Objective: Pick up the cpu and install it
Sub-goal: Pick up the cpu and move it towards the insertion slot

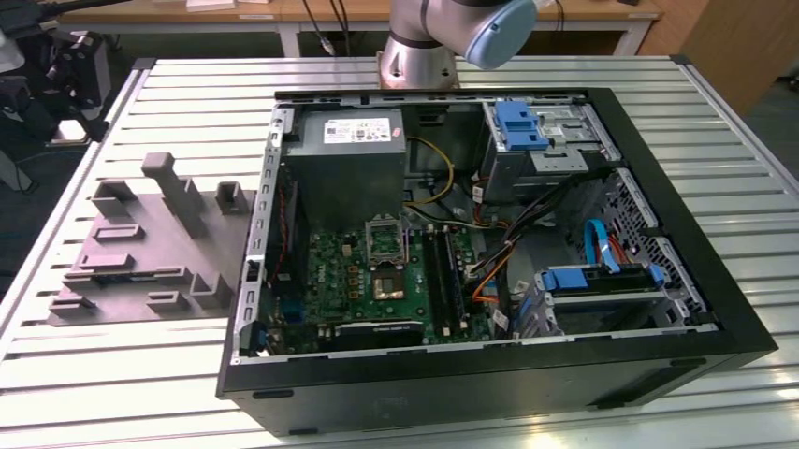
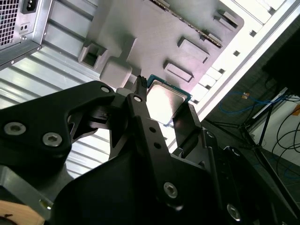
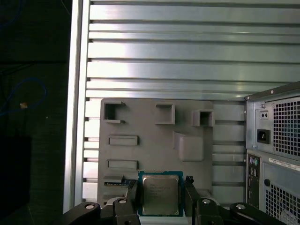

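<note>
The black fingers (image 3: 190, 188) clamp the small silvery-topped square cpu (image 3: 160, 194) by its thin edges above the grey moulded tray (image 3: 154, 145); slippage could tilt or drop it.

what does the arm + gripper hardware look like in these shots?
Arm: silver-grey metal sections with a light blue joint cap. Gripper: matte black, built from angular linkage plates with slim fingers, fastened with silver socket-head screws.
</note>
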